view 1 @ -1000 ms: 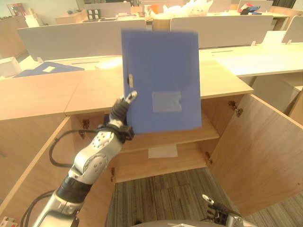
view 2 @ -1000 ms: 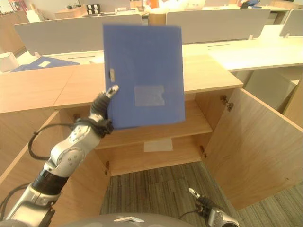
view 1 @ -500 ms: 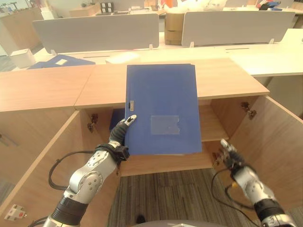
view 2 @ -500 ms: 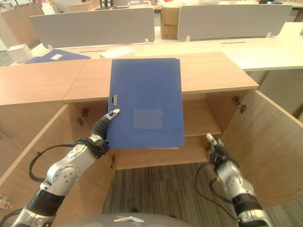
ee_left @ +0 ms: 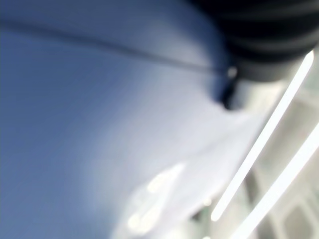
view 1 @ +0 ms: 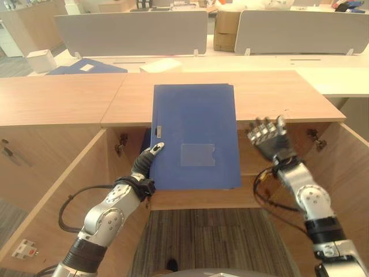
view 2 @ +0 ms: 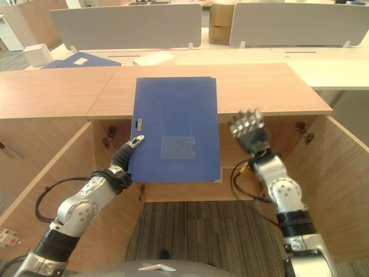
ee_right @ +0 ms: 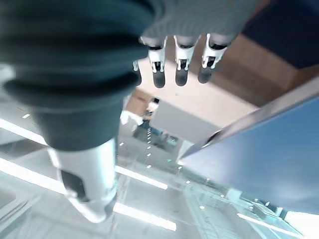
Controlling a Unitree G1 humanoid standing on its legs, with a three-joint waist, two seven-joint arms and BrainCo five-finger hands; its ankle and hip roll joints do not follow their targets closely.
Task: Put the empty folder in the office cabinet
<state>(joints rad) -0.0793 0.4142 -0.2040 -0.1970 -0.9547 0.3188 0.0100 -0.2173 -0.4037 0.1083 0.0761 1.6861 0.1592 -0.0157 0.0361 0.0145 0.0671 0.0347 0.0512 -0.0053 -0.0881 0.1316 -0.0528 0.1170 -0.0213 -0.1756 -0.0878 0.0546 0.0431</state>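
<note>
Left hand (view 1: 145, 167) sat at centre-left of the left eye view, at the lower left edge of the blue folder (view 1: 195, 135). One straight finger lay against the folder's front face just below the small metal clip (view 1: 158, 131) on its left edge. I could not tell how the remaining fingers stood, since they were hidden behind the folder. In the left wrist view the folder's blue surface (ee_left: 89, 139) lay right against the camera.

I held the folder upright, at the centre of the frame, in front of the open cabinet (view 1: 69, 173). Its upper part overlapped the wooden cabinet top (view 1: 271, 95); its lower edge hung at the level of the shelf (view 1: 253, 167) inside. A pale rectangular label pocket (view 1: 198, 154) showed on the lower half of its face.

My right hand (view 1: 268, 134) was raised at centre-right of the frame, just beside the folder's right edge and apart from it. Its fingers were extended and relaxed and held nothing. In the right wrist view its dark fingertips (ee_right: 181, 74) pointed towards the wood, with the folder's edge (ee_right: 259, 154) near by.

Both cabinet doors stood open; the right door (view 2: 340, 190) showed at the right edge. Behind the cabinet, at the top of the frame, stood desks with grey divider panels (view 1: 130, 32).
</note>
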